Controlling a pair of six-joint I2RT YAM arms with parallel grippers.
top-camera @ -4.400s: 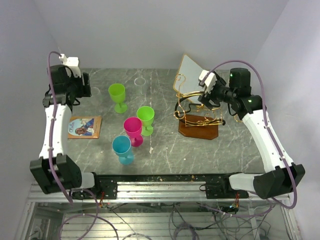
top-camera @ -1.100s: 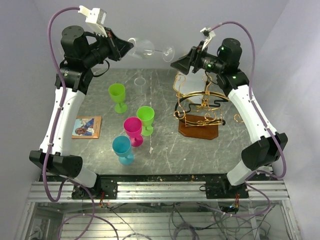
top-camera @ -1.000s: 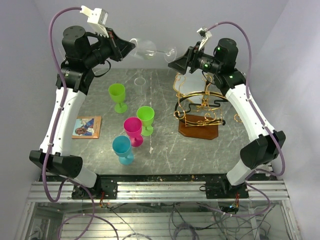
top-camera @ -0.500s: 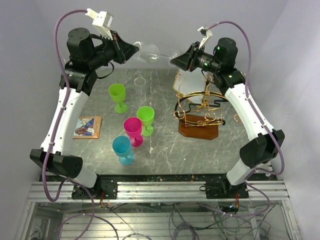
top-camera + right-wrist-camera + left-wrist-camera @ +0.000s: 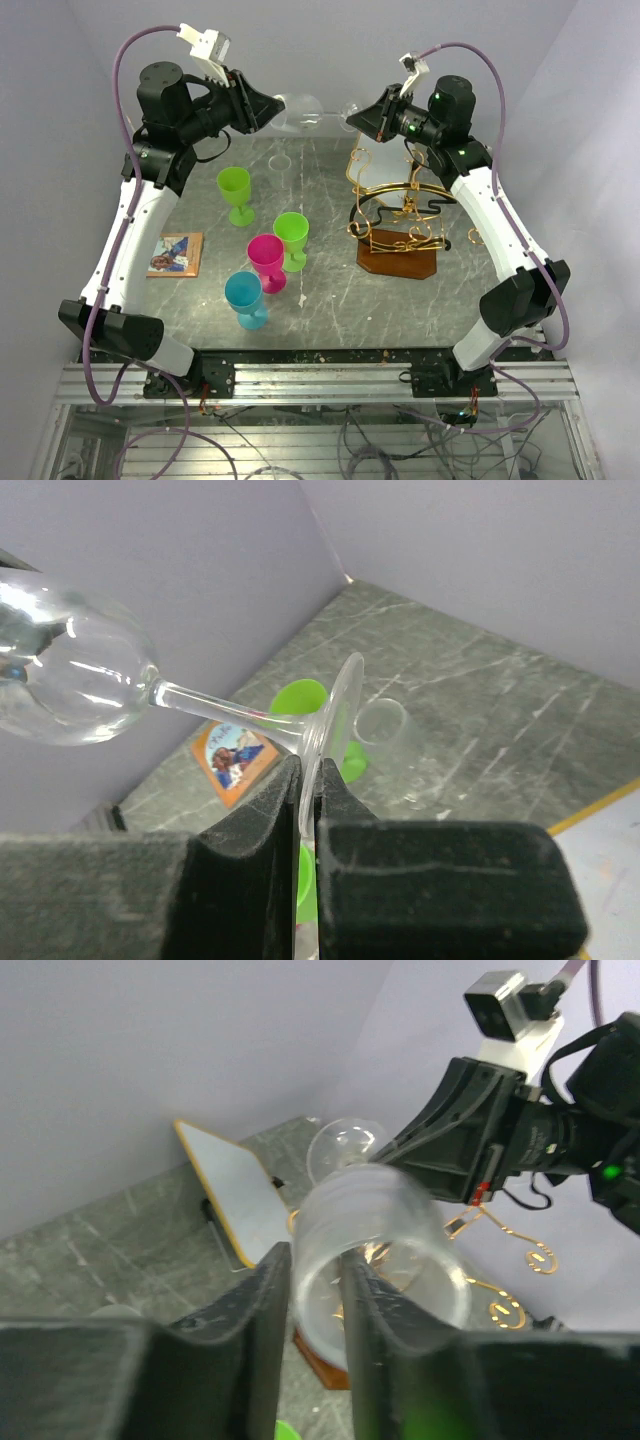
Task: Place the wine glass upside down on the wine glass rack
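A clear wine glass (image 5: 300, 112) hangs on its side high above the back of the table, between my two grippers. My right gripper (image 5: 354, 118) is shut on the edge of its round foot (image 5: 335, 708), and the stem runs left to the bowl (image 5: 70, 670). My left gripper (image 5: 266, 108) straddles the bowl's rim (image 5: 390, 1230), one finger inside and one outside. Its jaws stand apart, wider than the glass wall, around (image 5: 316, 1260). The gold wire wine glass rack (image 5: 400, 215) on its brown base stands below my right gripper, with its scrolls (image 5: 530, 1256) showing past the bowl.
Two green plastic goblets (image 5: 235, 190) (image 5: 292, 236), a pink one (image 5: 266, 258) and a blue one (image 5: 244, 296) stand left of centre. A picture card (image 5: 170, 253) lies at the left. A clear tumbler (image 5: 385, 730) sits on the back of the table. A white gold-edged panel (image 5: 235, 1195) leans behind the rack.
My right gripper has closed on the glass's foot. My left gripper's jaws have parted from the rim, and the left arm has shifted slightly right with the glass.
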